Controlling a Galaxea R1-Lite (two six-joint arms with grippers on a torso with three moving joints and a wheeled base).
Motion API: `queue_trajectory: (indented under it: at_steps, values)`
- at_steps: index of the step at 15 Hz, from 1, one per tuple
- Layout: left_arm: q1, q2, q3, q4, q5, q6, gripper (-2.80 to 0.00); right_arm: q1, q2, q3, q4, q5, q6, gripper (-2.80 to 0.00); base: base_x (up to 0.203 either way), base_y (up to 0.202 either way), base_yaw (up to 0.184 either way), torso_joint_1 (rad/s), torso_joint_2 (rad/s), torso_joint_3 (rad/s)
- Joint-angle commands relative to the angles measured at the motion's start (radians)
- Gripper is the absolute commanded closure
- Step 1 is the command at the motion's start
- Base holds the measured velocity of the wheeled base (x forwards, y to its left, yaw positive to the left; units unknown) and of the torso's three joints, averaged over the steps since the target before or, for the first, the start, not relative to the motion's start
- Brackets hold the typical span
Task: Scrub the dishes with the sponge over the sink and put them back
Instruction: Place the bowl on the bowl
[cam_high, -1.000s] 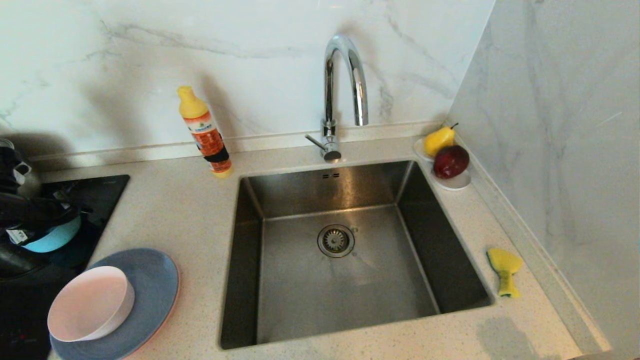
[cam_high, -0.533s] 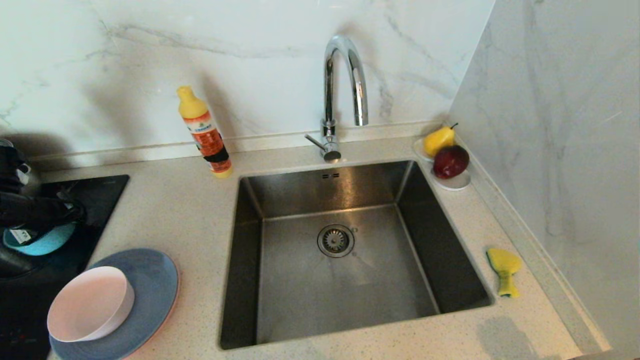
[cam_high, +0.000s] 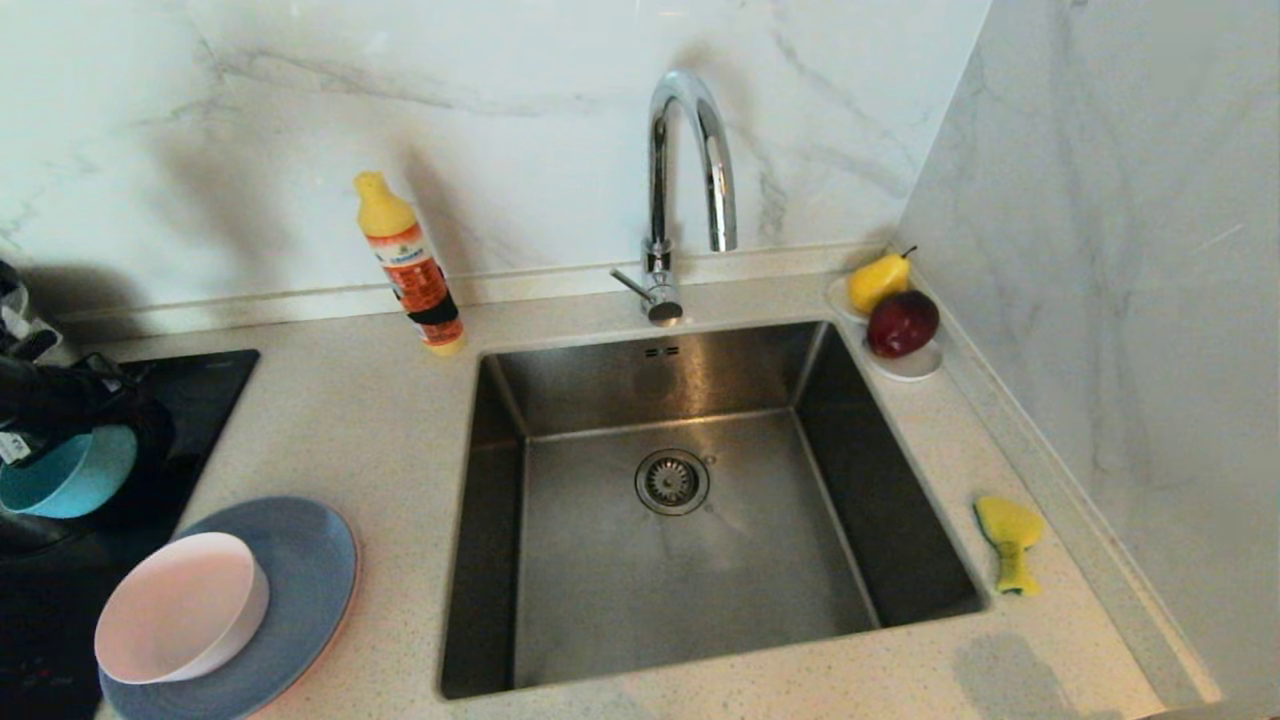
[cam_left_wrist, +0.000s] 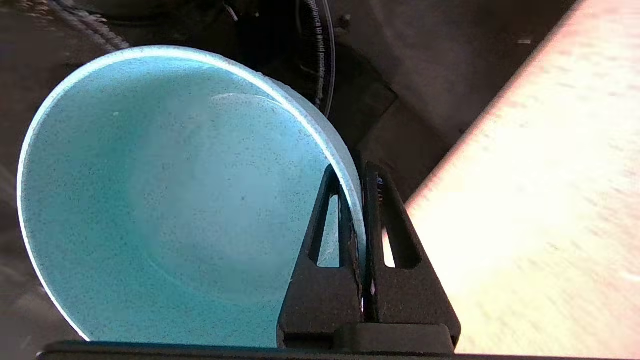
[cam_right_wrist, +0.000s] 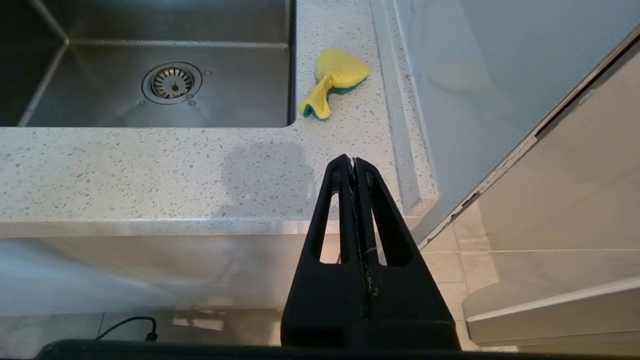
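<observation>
**Left hand gripped the teal bowl at the worktop's far left**

The left hand (cam_left_wrist: 357, 200) was pinched tight on the rim of the teal bowl (cam_left_wrist: 175, 200), one finger inside the wall and one outside. In the head view the bowl (cam_high: 65, 470) sat tilted at about nine o'clock from the sink (cam_high: 690, 500), over the black hob (cam_high: 190, 400); whether it was clear of the hob was hard to judge there.

At about eight o'clock from the sink lay the grey-blue plate (cam_high: 310, 570) on the worktop (cam_high: 370, 430), with the pink bowl (cam_high: 180, 605) resting on it, upright. A thin salmon edge showed under the plate's rim, probably a second plate.

The sponge (cam_high: 1010, 540) lay on the worktop at roughly four o'clock from the drain (cam_high: 671, 481), just beside the sink's right edge. The right hand (cam_right_wrist: 354, 167) hung in front of the worktop's near edge, fingers closed together with nothing between them, well apart from the sponge.

The tap (cam_high: 685, 190) stood at twelve o'clock, an orange bottle (cam_high: 410, 265) at eleven, and a saucer (cam_high: 905, 362) with fruit at two.
</observation>
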Motion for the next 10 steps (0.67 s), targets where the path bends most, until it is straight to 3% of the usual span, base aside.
queue_trajectory:
  at_steps: [1, 6, 10]
  values:
    - [-0.016, -0.091, -0.008, 0.079, -0.004, 0.001, 0.00, 0.001, 0.000, 0.000, 0.000, 0.000, 0.000, 0.00, 0.000, 0.000, 0.000, 0.000, 0.00, 0.000]
    - [-0.146, -0.278, 0.063, 0.308, -0.027, -0.001, 0.00, 0.001, 0.000, 0.000, 0.000, 0.000, 0.000, 0.00, 0.000, 0.000, 0.000, 0.000, 0.00, 0.000]
    - [-0.301, -0.439, 0.252, 0.336, -0.001, -0.008, 0.00, 0.001, 0.000, 0.000, 0.000, 0.000, -0.001, 0.00, 0.000, 0.000, 0.000, 0.000, 0.00, 0.000]
